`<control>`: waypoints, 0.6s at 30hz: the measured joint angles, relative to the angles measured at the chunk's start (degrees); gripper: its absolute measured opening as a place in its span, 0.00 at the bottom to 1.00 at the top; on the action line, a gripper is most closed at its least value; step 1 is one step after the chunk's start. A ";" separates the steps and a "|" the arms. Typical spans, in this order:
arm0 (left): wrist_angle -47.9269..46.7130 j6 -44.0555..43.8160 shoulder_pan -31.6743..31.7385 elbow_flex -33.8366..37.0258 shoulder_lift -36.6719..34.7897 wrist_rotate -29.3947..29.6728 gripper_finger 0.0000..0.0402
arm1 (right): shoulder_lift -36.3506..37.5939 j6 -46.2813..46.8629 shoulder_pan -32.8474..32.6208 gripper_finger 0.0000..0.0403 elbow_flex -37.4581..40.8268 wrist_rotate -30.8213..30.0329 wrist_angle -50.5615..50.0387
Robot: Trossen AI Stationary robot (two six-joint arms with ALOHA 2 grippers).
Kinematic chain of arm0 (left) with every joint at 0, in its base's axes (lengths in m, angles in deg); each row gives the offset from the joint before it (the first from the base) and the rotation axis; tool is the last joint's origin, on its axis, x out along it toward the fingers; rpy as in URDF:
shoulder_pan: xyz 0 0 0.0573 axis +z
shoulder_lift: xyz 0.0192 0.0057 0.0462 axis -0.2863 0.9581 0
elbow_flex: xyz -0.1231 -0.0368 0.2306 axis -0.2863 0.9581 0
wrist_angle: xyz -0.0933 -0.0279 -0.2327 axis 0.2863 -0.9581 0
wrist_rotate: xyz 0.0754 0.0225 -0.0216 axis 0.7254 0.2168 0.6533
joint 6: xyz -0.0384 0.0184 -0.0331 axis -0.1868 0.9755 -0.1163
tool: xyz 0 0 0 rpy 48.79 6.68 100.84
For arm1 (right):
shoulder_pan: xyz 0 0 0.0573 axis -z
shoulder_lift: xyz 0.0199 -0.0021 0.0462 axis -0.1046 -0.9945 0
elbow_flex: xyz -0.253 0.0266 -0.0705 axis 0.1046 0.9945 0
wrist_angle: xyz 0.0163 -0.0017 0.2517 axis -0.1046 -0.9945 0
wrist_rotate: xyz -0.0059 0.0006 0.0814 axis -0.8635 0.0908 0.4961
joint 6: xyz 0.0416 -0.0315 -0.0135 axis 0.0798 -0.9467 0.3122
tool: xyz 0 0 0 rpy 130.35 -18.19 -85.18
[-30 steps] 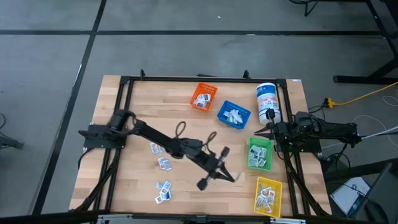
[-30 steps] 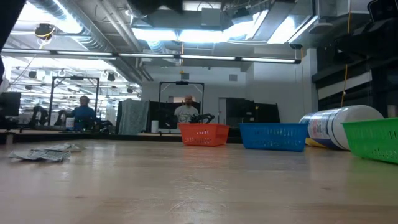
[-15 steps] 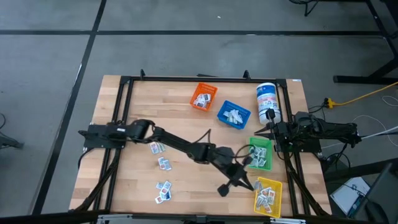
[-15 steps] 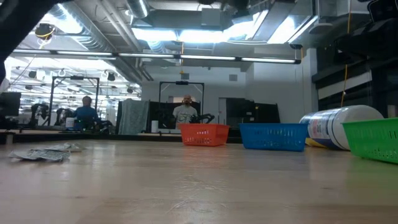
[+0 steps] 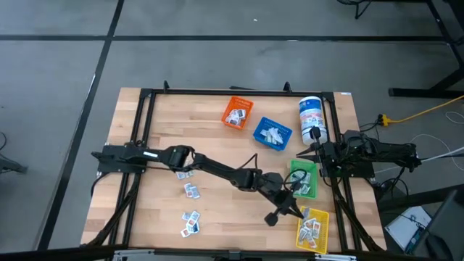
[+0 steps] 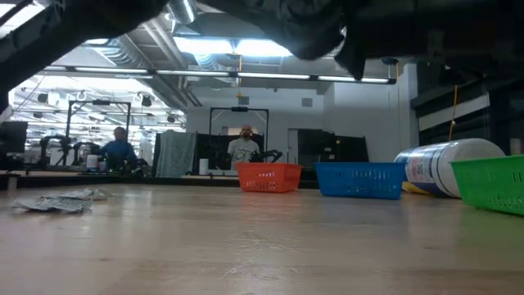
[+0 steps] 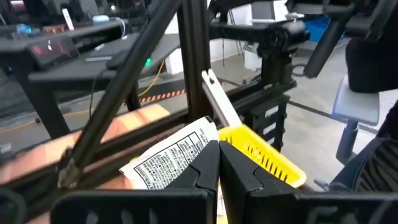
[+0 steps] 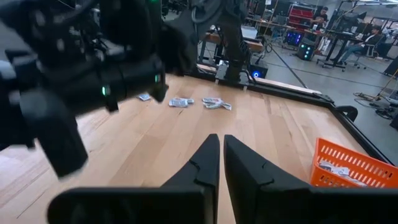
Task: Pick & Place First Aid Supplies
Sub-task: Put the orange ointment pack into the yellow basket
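At lower right of the high view, the left gripper (image 5: 296, 211), fingers pinching a white packet (image 7: 176, 155), nears the yellow bin (image 5: 320, 217); released early, the packet would probably land on the worktop (image 5: 217, 156).

A wooden table (image 5: 174, 116) with a black metal frame stands on a grey concrete floor (image 5: 217, 58) marked with dark lines. Beyond it, an open workshop with fluorescent ceiling lights (image 6: 237, 45), exposed ducts, desks, and two seated people (image 6: 246, 147) far off.
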State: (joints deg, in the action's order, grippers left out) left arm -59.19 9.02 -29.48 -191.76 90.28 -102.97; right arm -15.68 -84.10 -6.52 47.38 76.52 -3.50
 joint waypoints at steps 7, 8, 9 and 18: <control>0.21 -0.18 0.01 -0.58 2.44 -0.73 0.00 | -0.01 0.01 0.00 0.06 0.00 -0.01 0.01; 0.35 0.09 -0.10 -0.58 2.44 -1.62 0.00 | 0.00 0.00 0.00 0.06 0.00 0.00 0.01; 0.53 0.53 -0.17 -0.58 2.44 -3.14 0.01 | -0.02 0.01 0.02 0.06 0.00 0.00 0.01; 1.20 2.28 -1.03 -0.58 2.44 -6.38 0.01 | -0.02 0.00 0.01 0.06 0.00 0.00 0.00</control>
State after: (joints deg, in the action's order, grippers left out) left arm -57.99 11.30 -30.51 -192.34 92.72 -109.35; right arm -15.70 -84.10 -6.50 47.38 76.52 -3.51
